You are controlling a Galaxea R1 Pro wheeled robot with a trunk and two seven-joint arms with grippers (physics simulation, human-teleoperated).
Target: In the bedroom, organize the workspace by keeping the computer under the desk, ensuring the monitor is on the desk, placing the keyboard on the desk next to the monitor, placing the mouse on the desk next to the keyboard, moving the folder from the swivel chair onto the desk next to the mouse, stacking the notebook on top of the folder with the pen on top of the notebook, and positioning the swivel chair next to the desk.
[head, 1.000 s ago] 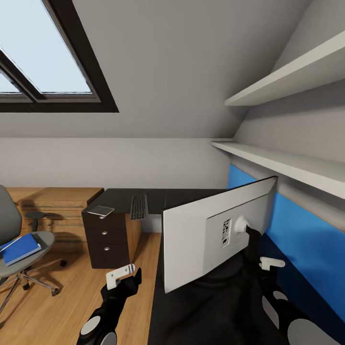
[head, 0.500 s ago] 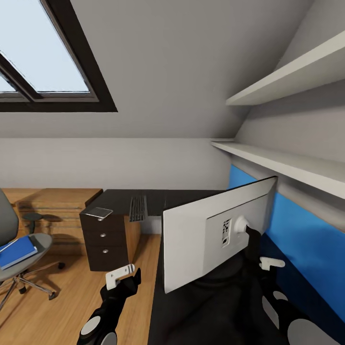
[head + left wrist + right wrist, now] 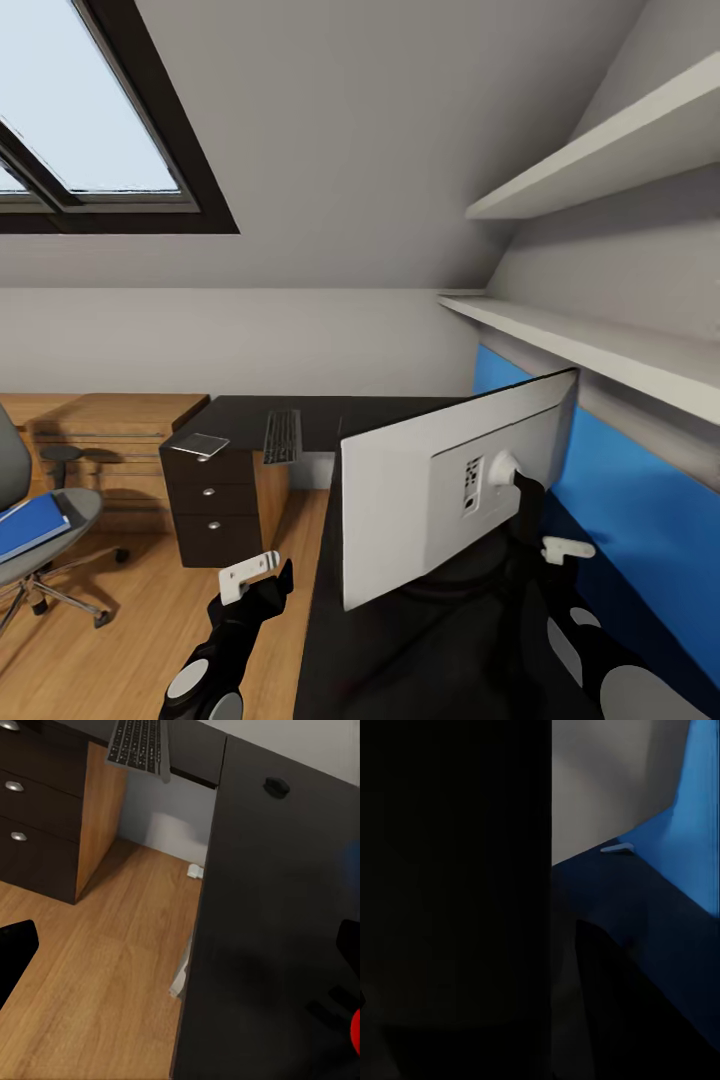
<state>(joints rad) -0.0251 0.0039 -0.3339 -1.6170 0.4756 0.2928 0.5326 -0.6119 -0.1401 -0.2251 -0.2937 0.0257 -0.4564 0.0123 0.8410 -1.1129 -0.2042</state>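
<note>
Folder (image 3: 35, 522) on swivel chair (image 3: 60, 505); keyboard (image 3: 282, 437) on desk (image 3: 330, 415).

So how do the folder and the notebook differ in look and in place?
The folder is bright blue; the notebook is grey and glossy. The folder lies on the chair seat, the notebook on the desk end above the drawers. The folder looks larger than the notebook. Both are flat and rectangular.

Soft, even daylight enters through the dark-framed skylight (image 3: 90, 130) at ten o'clock; renders stay sharp, though the right wrist view is mostly black shadow.
</note>
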